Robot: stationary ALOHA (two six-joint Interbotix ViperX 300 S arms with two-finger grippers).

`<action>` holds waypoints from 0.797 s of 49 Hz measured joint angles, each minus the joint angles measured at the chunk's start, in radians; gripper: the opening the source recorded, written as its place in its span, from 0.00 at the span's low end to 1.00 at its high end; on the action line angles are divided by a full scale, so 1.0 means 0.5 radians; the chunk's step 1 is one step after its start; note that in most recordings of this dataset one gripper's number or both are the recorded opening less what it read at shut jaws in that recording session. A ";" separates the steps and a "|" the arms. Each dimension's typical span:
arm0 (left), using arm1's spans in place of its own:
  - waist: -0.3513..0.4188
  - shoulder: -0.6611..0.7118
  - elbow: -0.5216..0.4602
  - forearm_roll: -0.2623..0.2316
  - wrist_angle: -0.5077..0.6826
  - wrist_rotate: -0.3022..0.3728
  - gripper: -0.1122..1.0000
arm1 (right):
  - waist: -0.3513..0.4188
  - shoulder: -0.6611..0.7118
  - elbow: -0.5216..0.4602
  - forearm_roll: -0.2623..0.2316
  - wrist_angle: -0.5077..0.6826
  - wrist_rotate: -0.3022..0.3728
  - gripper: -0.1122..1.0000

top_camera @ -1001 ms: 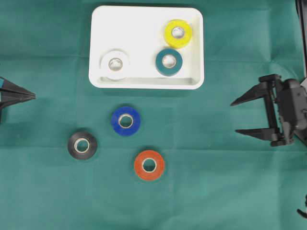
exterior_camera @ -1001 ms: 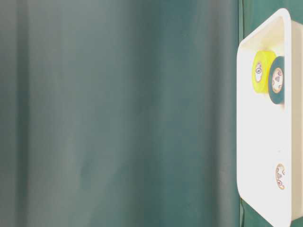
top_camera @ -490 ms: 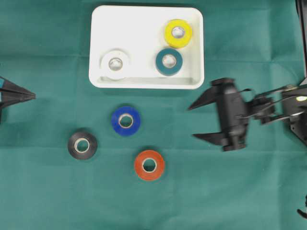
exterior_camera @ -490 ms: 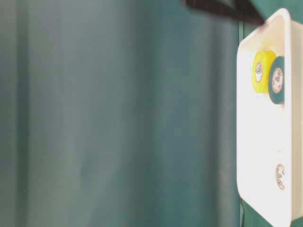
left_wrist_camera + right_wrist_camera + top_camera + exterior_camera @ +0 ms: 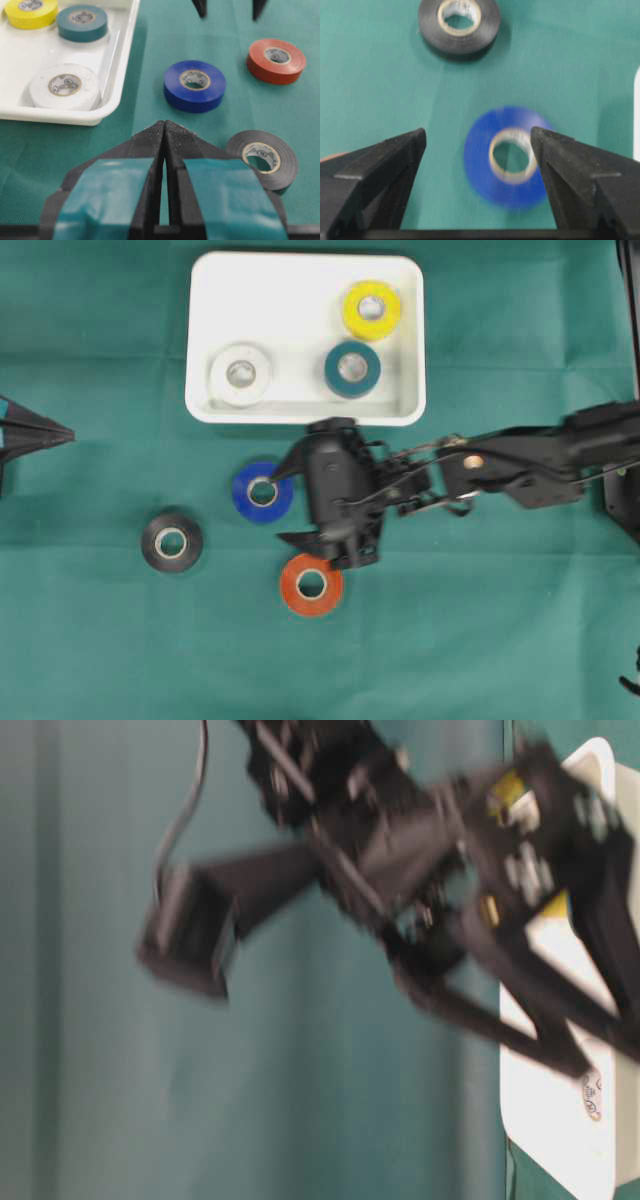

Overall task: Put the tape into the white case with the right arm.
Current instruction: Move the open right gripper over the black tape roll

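Three tape rolls lie loose on the green cloth: blue [image 5: 245, 495], red [image 5: 311, 585] and black [image 5: 171, 542]. The white case [image 5: 300, 418] sits beyond them and holds a white, a teal and a yellow roll. My all-black right gripper [image 5: 278, 508] is open, stretched in from the right, with one fingertip over the blue roll and the other near the red one. In the right wrist view the blue tape [image 5: 485, 165] shows blurred between the open fingers, close to the right-hand one. My left gripper [image 5: 164, 124] is shut on nothing at the left edge.
The black roll [image 5: 459, 22] lies beyond the blue one in the right wrist view. The case's near rim [image 5: 50, 119] stands just behind the blue roll [image 5: 194, 86]. The right arm [image 5: 400, 840] fills the table-level view as a blur.
The right arm swept left from the table's right edge to above the blue roll, its jaws staying open. The left gripper and all rolls stayed put.
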 measured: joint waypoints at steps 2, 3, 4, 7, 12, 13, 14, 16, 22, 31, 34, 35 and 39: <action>0.003 0.000 0.000 0.000 0.000 -0.003 0.10 | 0.000 0.052 -0.077 -0.003 0.031 0.000 0.57; 0.003 0.000 0.000 0.000 0.000 0.000 0.10 | 0.003 0.080 -0.114 -0.003 0.046 0.000 0.57; 0.003 0.000 0.003 0.000 0.000 0.000 0.10 | 0.006 0.104 -0.147 0.000 0.061 0.000 0.57; 0.003 0.000 0.000 0.000 0.000 0.000 0.10 | 0.009 0.184 -0.258 -0.003 0.110 0.000 0.57; 0.006 0.000 0.000 -0.003 0.000 0.000 0.10 | 0.021 0.295 -0.411 0.000 0.178 0.000 0.57; 0.006 0.000 0.000 0.000 0.000 0.000 0.10 | 0.025 0.313 -0.442 -0.003 0.184 0.000 0.57; 0.006 0.000 0.000 -0.003 0.000 0.000 0.10 | 0.028 0.331 -0.469 0.000 0.193 0.000 0.57; 0.006 0.000 0.000 0.000 0.000 0.000 0.10 | 0.031 0.365 -0.522 0.000 0.202 0.000 0.57; 0.006 0.000 0.000 -0.003 0.000 0.000 0.10 | 0.034 0.451 -0.675 0.000 0.236 0.000 0.57; 0.009 0.000 0.000 0.000 0.000 0.000 0.10 | 0.034 0.571 -0.856 0.000 0.291 0.000 0.57; 0.009 0.000 0.000 -0.003 0.000 0.000 0.10 | 0.034 0.607 -0.911 -0.003 0.310 0.000 0.57; 0.009 0.000 0.000 0.000 0.000 0.000 0.10 | 0.034 0.620 -0.930 -0.003 0.316 0.000 0.57; 0.009 0.000 0.003 0.000 0.000 0.000 0.10 | 0.037 0.663 -0.994 -0.015 0.341 -0.003 0.57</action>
